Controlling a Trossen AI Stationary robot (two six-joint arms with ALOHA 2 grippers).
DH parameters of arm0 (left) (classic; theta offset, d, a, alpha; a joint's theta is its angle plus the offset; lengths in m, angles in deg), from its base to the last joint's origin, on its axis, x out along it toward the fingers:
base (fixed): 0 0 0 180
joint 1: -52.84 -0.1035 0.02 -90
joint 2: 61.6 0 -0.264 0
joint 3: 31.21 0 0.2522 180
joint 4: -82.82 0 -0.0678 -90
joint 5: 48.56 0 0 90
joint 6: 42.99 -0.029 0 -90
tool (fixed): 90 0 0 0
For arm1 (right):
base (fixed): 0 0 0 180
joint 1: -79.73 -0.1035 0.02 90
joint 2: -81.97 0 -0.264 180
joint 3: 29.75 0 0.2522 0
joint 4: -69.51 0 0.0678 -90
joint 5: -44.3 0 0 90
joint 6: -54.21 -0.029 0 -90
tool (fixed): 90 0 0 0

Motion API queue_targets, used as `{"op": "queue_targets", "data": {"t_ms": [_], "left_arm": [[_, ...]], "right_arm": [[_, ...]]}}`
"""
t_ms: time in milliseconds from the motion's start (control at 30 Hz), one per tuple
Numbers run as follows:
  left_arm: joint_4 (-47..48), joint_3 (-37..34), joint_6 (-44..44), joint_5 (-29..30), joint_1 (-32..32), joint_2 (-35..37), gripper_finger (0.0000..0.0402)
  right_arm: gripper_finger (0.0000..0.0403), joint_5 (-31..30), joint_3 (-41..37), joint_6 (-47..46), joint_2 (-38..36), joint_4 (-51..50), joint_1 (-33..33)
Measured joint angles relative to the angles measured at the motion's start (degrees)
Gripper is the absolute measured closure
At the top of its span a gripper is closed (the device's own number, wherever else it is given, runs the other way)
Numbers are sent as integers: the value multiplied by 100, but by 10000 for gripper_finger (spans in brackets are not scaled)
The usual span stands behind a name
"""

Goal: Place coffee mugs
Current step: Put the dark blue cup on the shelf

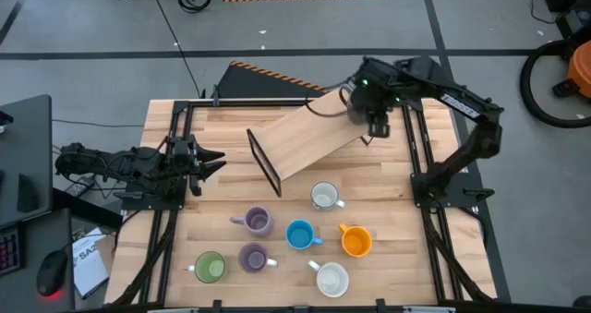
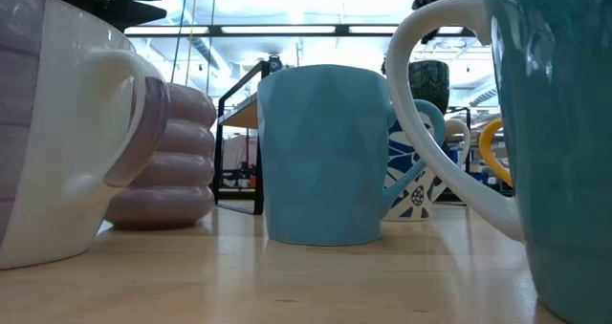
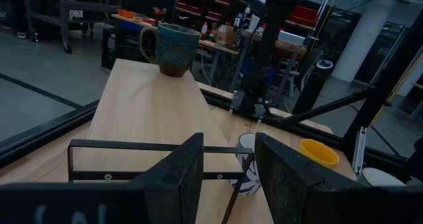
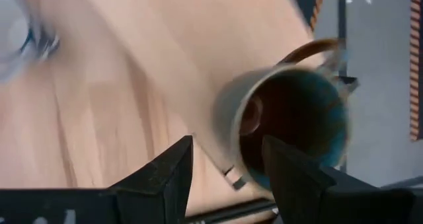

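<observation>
Dark mug (image 3: pixel 173 48) upright at the far end of the wooden shelf (image 1: pixel 309 139), near the table's (image 1: pixel 397 285) back edge; glazed teal inside with a brown bottom, nothing in it, as seen in the right wrist view (image 4: pixel 294 121). Right gripper (image 1: pixel 374 121) directly above that mug, fingers (image 4: pixel 165 174) spread, the mug's rim partly between them, not pinched. Whether the fingers touch the rim: cannot tell.

Left gripper (image 1: pixel 211 159) at the table's left side, level with the shelf's near end, fingers (image 3: pixel 182 171) spread, nothing between them, aimed along the shelf toward the dark mug.

On the table in front of the shelf, seven mugs, all upright and empty as far as visible:
- white patterned mug (image 1: pixel 324 197) just in front of the shelf's black frame (image 1: pixel 263 162)
- purple mug (image 1: pixel 256 222) left of centre
- blue mug (image 1: pixel 299 234) in the middle
- orange mug (image 1: pixel 355 241) right of the blue, close beside it
- green mug (image 1: pixel 210 268) near the front left
- second purple mug (image 1: pixel 252 257) just right of the green
- white mug (image 1: pixel 331 279) at the front, below the blue and orange

In the low view, blue mug (image 2: pixel 323 154) central, mugs on either side very close to the lens.
</observation>
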Motion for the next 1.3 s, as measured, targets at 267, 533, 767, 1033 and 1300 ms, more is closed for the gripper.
{"op": "queue_targets", "data": {"t_ms": [267,533,767,1033,1300], "left_arm": [[0,0,-59,1,0,0,260],[-4,0,-44,1,0,-1,260],[-4,0,-39,2,2,-1,260],[-4,0,-46,2,0,0,260],[6,0,-55,1,1,2,260]], "right_arm": [[217,-803,-1147,1207,-582,185,28],[217,-1371,-1236,1859,-615,317,-47],[218,-914,-1236,2933,-611,673,323],[218,-407,-1236,3087,-409,623,701],[260,-362,-1237,3233,14,634,746]]}}
